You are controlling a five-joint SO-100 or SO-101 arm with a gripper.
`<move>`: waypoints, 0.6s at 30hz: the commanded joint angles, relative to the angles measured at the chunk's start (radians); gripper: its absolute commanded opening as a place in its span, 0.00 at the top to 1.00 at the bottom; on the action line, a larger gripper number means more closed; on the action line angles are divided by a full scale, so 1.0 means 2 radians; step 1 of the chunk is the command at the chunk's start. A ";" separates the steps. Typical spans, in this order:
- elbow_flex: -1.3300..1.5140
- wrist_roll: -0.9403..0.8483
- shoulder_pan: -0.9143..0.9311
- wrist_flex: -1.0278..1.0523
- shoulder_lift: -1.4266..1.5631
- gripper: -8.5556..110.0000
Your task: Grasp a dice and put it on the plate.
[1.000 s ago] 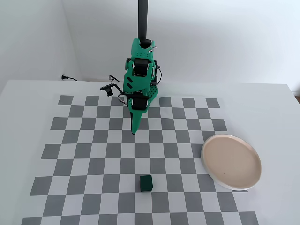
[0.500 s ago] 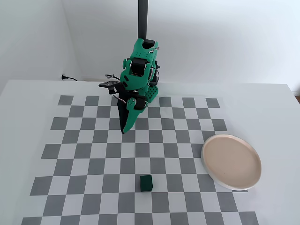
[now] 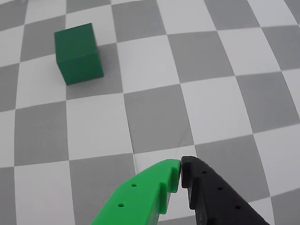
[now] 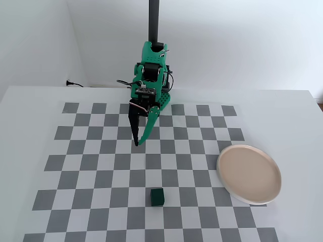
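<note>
Gripper [image 4: 137, 143] hangs above the checkered mat [image 4: 101, 151], tips together and holding nothing.
Dice [image 4: 157, 197] sits on the mat nearer the camera in the fixed view, well apart from the fingertips; plate [image 4: 249, 174] lies right, empty.

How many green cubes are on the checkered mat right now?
1. The dice sits on the mat's near side, left of the plate, apart from the gripper. None seems hidden.
</note>
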 commanded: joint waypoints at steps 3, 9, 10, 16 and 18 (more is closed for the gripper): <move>-0.009 -0.035 -0.021 -0.028 0.003 0.96; -0.009 -0.034 -0.050 -0.024 0.004 0.96; -0.009 -0.032 -0.054 -0.021 0.004 0.96; -0.009 -0.028 -0.070 -0.012 0.004 0.75; -0.009 -0.026 -0.071 -0.017 0.004 0.75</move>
